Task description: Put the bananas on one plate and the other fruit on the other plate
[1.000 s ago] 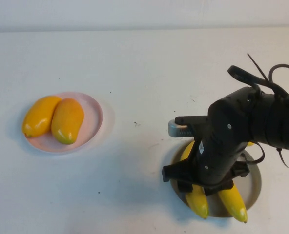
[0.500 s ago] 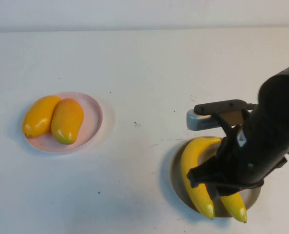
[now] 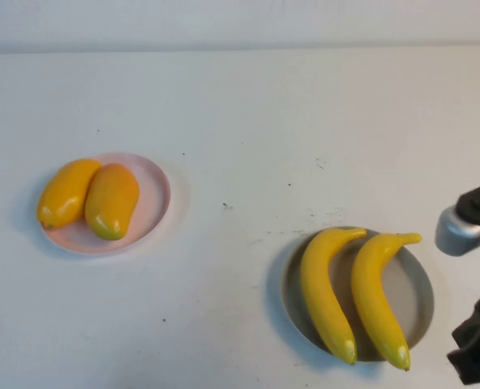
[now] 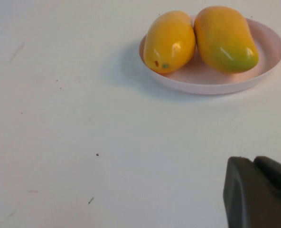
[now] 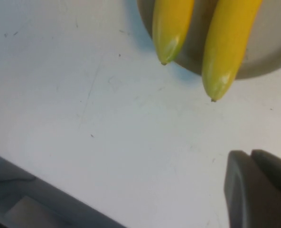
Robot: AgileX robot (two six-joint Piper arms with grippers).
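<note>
We see both bananas (image 3: 353, 296) on the grey plate (image 3: 414, 296), mangoes (image 3: 90, 198) on the pink plate (image 3: 155, 190). Left gripper (image 4: 259, 192) and right gripper (image 5: 259, 187): jaws clenched, empty, above bare table (image 3: 240, 121).

Yellow bananas (image 3: 353, 296), grey plate (image 3: 155, 194)

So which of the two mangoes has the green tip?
The mango nearer the table's middle on the pink plate; its near end turns green, while its neighbour is plain orange-yellow.
</note>
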